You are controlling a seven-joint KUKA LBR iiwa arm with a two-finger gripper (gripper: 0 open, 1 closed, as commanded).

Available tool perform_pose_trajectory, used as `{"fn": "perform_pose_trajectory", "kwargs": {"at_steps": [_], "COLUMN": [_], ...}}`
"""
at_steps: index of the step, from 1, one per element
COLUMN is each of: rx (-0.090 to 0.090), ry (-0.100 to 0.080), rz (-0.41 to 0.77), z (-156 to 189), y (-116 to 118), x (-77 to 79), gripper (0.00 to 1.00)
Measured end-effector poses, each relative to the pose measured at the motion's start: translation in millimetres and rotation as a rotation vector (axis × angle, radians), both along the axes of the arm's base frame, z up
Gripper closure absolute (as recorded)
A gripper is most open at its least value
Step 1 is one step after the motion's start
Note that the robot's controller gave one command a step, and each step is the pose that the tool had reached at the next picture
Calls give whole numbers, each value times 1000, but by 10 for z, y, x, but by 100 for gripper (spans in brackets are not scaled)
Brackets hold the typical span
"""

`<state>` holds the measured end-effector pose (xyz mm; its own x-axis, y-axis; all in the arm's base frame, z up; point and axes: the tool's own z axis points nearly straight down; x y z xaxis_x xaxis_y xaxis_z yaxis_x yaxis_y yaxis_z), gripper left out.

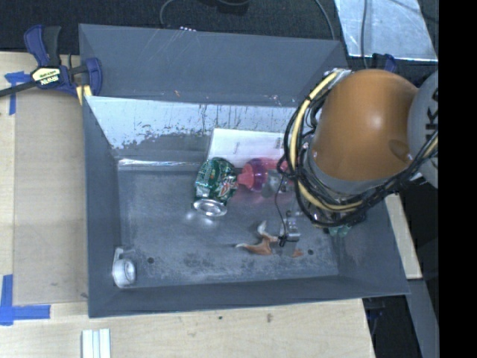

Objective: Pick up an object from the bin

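Camera view: the pincer (286, 233) sits at the bin's (100, 200) five o'clock, just beside a small orange-brown scrap (258, 247) (how far it is open cannot be told). It should centre over the scrap before closing.

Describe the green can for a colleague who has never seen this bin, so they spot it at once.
In the grey metal bin, look mid-floor, just in front of the white card by the back wall. The green can lies tilted there, silver end nearest the camera. It is the only green thing in full view, bigger than the pink object beside it.
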<state>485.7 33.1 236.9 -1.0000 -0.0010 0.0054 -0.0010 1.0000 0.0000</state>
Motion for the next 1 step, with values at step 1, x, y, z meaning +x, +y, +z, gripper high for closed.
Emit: {"fn": "perform_pose_trajectory", "kwargs": {"at_steps": [1], "rx": [1], "ry": [-8], "rz": [-1], "z": [40], "y": [-1], "x": [15], "gripper": [0]}}
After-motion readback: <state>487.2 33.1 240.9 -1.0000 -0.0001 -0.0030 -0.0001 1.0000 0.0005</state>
